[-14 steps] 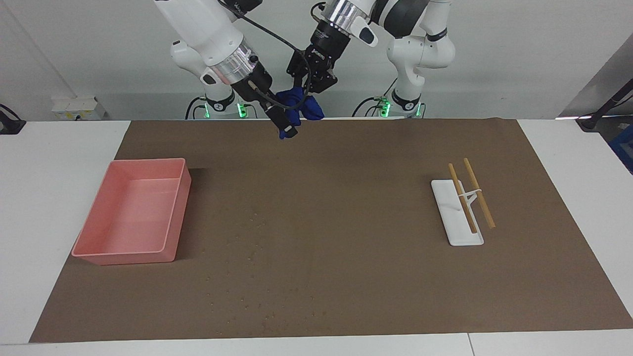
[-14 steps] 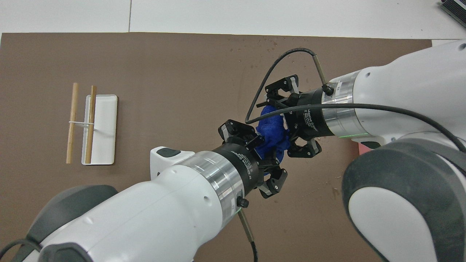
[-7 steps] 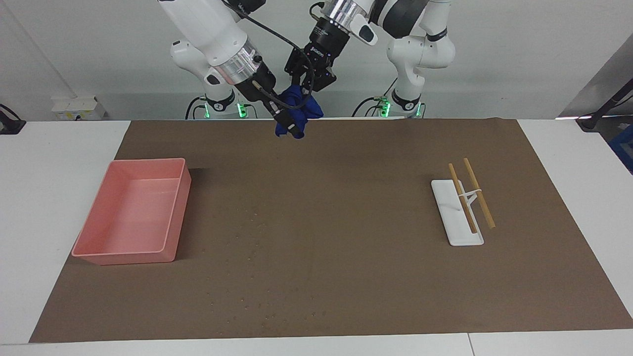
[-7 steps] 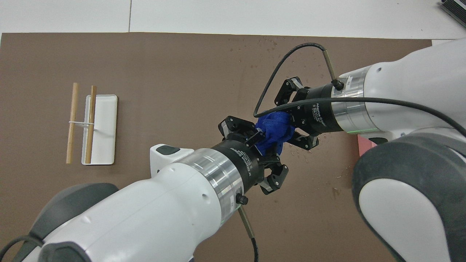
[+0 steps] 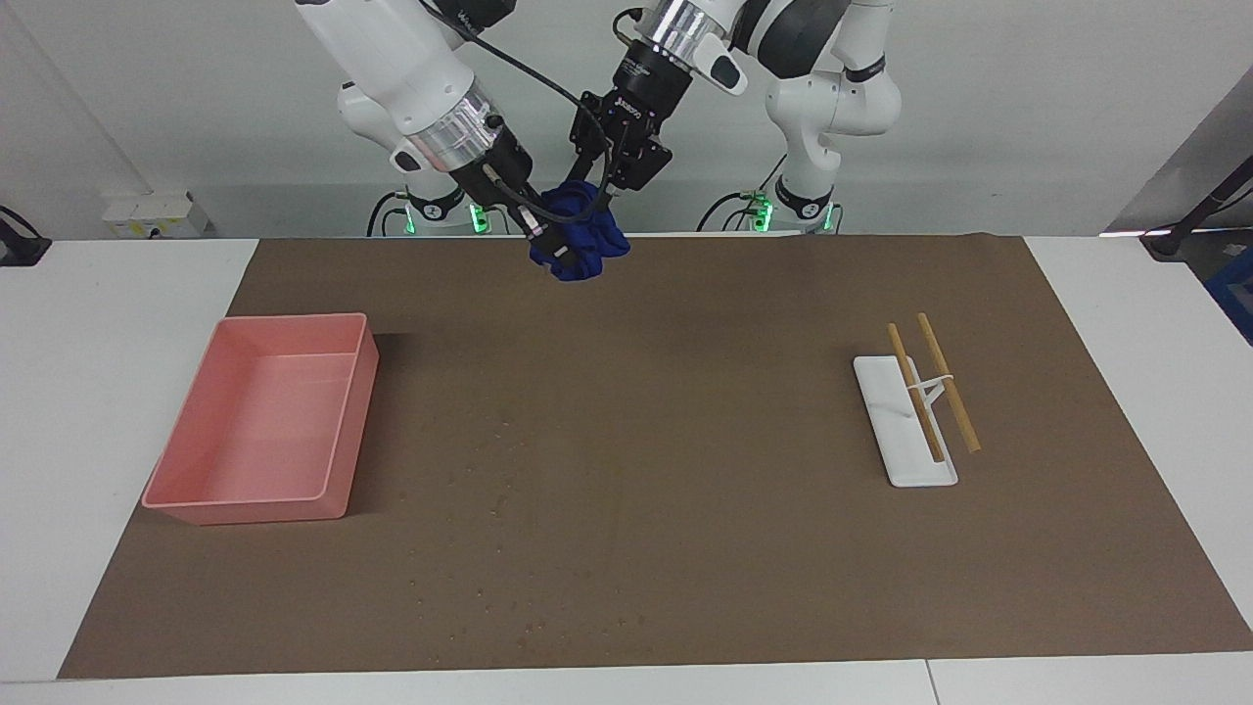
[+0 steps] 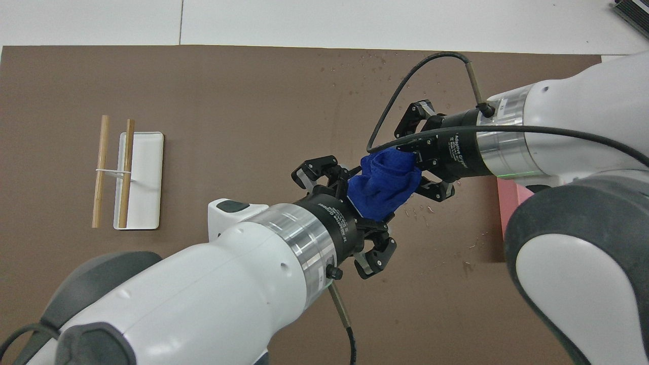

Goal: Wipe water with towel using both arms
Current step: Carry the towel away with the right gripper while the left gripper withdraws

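Brown mat (image 5: 685, 323) covers most of the bench, white bench showing at both ends.

Pink bin (image 5: 264, 421) sits on the mat at the right arm's end, near that edge. White tray (image 5: 905, 426) with two wooden sticks (image 5: 935, 387) across it lies toward the left arm's end.

Both arms meet high over the middle of the mat, about mid-length. The towel (image 5: 578, 230), a bunched deep-blue cloth, hangs in the air between the two claws, clear of the mat.

Right gripper (image 5: 550, 250): clamped tight on the towel, cloth bulging around its tips. Left gripper (image 5: 599, 191): right against the towel's upper part, and in the overhead view its fingers (image 6: 355, 185) look spread rather than pinched. Whether any fold remains caught there, cannot tell.

Water (image 5: 509, 509): faint pale droplets scattered on the mat, from beside the pink bin out to the mat's edge farthest from the robots. Untouched so far.

Step in hand, by my reading: handover of the towel to the right arm. To do it well:
- left claw backs straight off, no snagging of folds
- right keeps a firm pinch; a loose bundle may slip
- lower flat over the droplets, press lightly, sweep along the scatter
- steer clear of the bin wall
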{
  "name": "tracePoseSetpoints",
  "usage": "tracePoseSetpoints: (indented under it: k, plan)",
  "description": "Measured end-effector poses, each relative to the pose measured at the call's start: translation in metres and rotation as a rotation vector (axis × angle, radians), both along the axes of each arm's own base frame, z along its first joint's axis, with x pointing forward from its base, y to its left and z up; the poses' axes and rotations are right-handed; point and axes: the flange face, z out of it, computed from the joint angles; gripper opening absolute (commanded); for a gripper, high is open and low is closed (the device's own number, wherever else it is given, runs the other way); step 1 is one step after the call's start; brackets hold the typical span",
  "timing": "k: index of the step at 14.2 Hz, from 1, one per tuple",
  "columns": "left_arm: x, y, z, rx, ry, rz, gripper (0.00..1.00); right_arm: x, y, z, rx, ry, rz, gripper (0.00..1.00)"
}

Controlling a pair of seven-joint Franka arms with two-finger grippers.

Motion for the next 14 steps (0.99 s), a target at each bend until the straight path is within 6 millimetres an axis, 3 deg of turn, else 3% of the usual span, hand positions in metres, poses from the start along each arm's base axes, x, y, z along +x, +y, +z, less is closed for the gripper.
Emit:
tracePoseSetpoints:
  k: [4,7,10,14]
  plan:
    - [0.011,0.013,-0.005,0.046,-0.004,-0.015,1.0,0.017,-0.018,-0.002,-0.016,-0.079,-0.034,0.0]
    - [0.022,0.029,-0.013,0.142,-0.038,-0.118,1.0,0.048,-0.027,-0.024,-0.049,-0.179,-0.064,0.0]
    - [0.028,0.046,-0.026,0.261,-0.048,-0.282,1.0,0.083,-0.034,-0.069,-0.083,-0.259,-0.012,0.0]
    - [0.031,0.07,-0.036,0.386,-0.056,-0.51,1.0,0.15,-0.051,-0.136,-0.147,-0.399,0.042,0.0]
